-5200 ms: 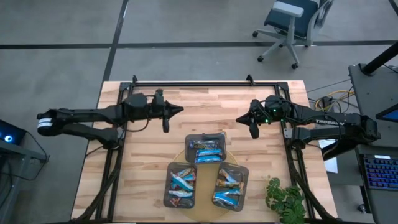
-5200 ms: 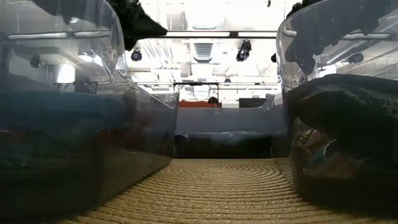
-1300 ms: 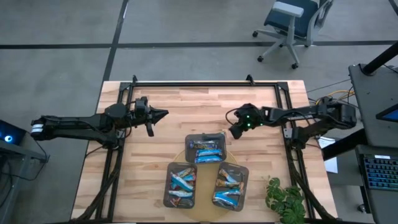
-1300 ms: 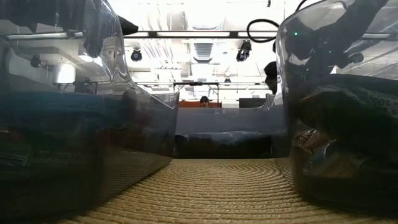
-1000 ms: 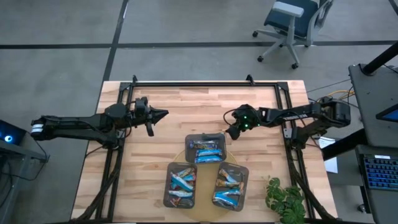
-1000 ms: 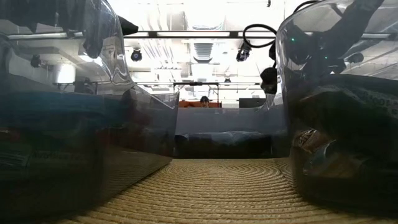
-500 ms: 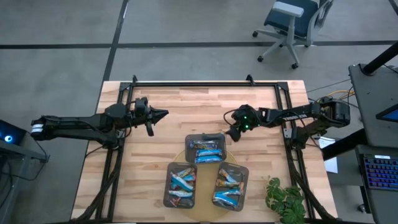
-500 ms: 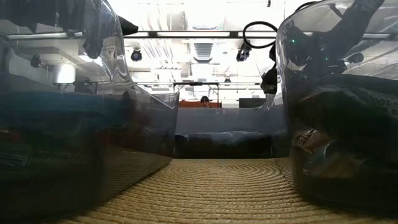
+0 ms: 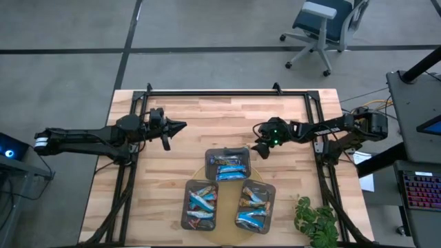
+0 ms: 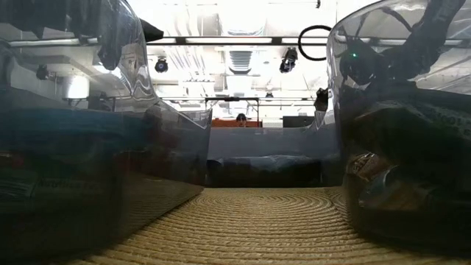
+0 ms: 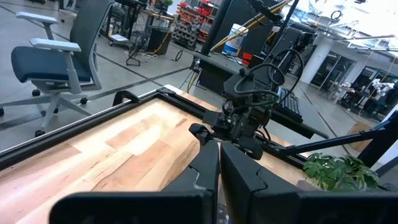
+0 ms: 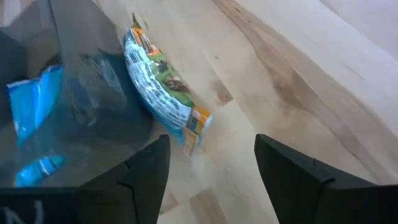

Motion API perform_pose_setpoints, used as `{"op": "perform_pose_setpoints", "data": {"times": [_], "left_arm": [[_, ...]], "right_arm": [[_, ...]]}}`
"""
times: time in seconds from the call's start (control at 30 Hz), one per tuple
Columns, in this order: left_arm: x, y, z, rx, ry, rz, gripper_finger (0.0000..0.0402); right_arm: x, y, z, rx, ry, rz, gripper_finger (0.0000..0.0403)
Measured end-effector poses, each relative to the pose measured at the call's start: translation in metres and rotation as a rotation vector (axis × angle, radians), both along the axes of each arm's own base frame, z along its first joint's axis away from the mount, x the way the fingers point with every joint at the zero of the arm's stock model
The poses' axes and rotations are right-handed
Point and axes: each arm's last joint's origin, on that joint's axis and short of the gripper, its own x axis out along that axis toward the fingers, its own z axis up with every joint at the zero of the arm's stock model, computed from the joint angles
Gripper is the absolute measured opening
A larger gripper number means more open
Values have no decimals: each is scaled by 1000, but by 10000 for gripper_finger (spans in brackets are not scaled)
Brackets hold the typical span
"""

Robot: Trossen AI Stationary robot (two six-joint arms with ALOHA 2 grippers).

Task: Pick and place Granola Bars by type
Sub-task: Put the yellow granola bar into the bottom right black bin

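Three dark grey trays stand on a round woven mat (image 9: 227,231): a far one (image 9: 228,164), a near left one (image 9: 200,203) and a near right one (image 9: 255,205). Each holds several Granola Bars, mostly blue. One blue-and-white bar (image 12: 163,93) lies on the wood and leans against the far tray's clear wall (image 12: 93,93). My right gripper (image 12: 214,165) hovers open just above and beside this bar, at the far tray's right side (image 9: 258,148). My left gripper (image 9: 180,126) is shut and holds nothing, above the table's far left part.
Black frame rails (image 9: 227,93) run along the table's far edge and both sides. A green plant (image 9: 315,222) stands at the near right corner. Bare wood lies between the two arms and beyond the trays. An office chair (image 9: 324,24) is off the table.
My right gripper has come down close to the table top, beside the far tray's right wall. The bars and trays have not moved.
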Motion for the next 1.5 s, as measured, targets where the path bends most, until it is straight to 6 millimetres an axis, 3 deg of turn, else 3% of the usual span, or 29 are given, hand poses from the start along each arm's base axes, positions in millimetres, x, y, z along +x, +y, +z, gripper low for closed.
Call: {"op": "perform_pose_setpoints", "data": {"times": [0.77, 1.03, 1.5], "left_arm": [[0, 0, -1, -10, -1, 0, 0], [0, 1, -3, -13, 9, 25, 0], [0, 1, -3, -15, 8, 45, 0]], "right_arm": [[-3, 1, -4, -91, -7, 92, 227], [-3, 3, -4, -326, -6, 329, 226], [-2, 2, -3, -554, -9, 542, 234]]}}
